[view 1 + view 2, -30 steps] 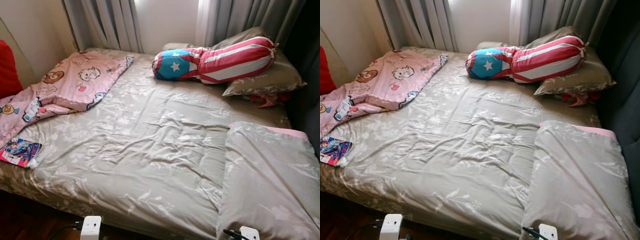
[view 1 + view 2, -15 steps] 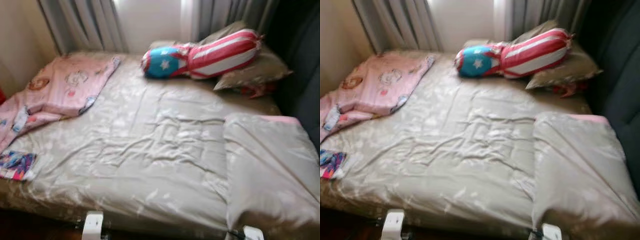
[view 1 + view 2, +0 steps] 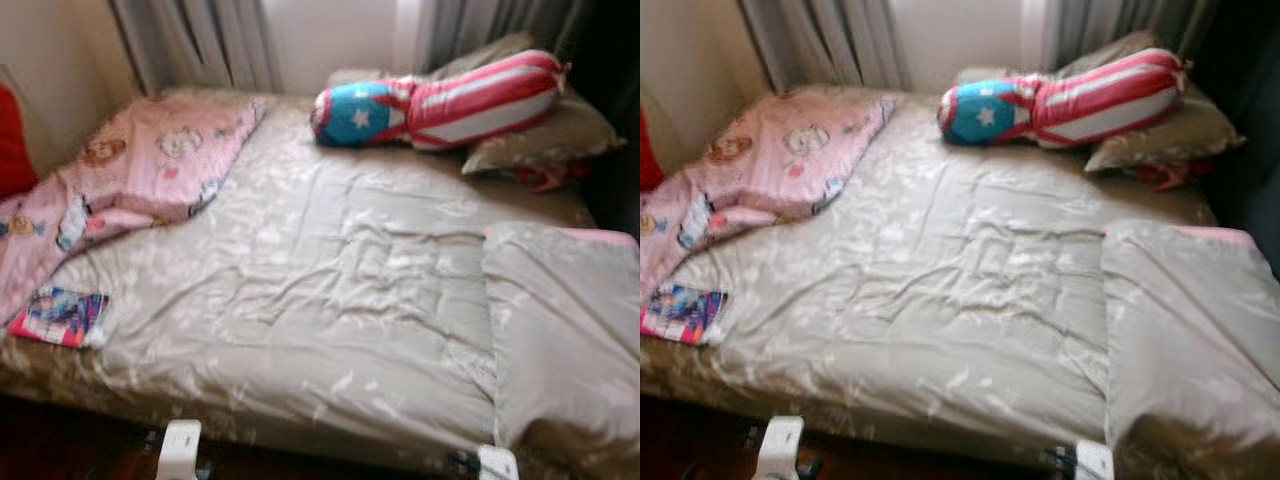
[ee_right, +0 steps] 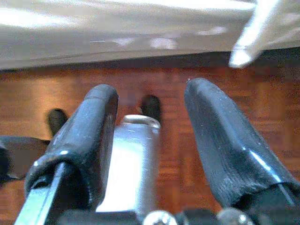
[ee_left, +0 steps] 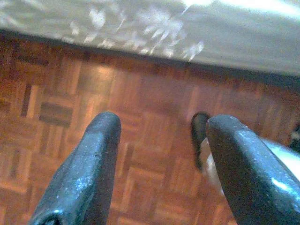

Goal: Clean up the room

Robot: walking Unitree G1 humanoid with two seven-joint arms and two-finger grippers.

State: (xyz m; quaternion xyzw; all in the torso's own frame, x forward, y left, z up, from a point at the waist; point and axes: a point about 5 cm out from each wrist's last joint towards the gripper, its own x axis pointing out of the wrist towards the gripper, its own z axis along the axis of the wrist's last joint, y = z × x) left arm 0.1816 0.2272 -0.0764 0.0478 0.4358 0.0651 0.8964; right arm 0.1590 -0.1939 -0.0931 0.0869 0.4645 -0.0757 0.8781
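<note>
Both arms hang low over the parquet floor [image 5: 70,93], the left gripper [image 5: 161,154] and right gripper [image 4: 150,140] each spread wide and empty. The colourful flat booklet [image 3: 58,316] lies at the near left corner of the beige floral-sheeted bed [image 3: 330,300], beside the rumpled pink cartoon blanket [image 3: 150,170]. Probably best to step left and square up before raising the left arm for it.

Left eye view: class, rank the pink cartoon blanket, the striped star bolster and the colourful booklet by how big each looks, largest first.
1. pink cartoon blanket
2. striped star bolster, though it lies farther from the camera, so its true size is unsure
3. colourful booklet

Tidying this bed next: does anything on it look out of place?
Yes. A colourful booklet lies loose at the near left edge of the bed, and the pink blanket sits crumpled beside it instead of spread or folded.
</note>
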